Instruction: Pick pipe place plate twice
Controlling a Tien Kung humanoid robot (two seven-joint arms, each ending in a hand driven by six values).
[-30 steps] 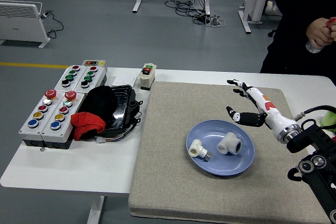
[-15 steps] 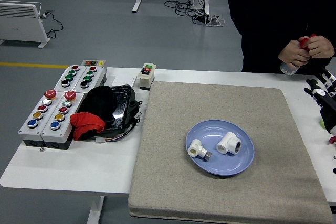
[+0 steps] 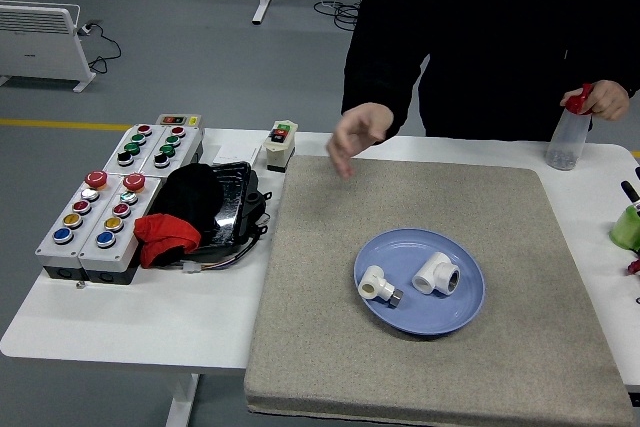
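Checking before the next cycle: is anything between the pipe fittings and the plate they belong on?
No. Both white pipe fittings already lie on the blue plate. Nothing covers them. A person's hand hovers over the mat's far edge, well clear of the plate. Only a robot hand's fingertips are in view, at the right edge.

One high head view, forward and down over the white table (image 3: 130, 322), probably fairly near.
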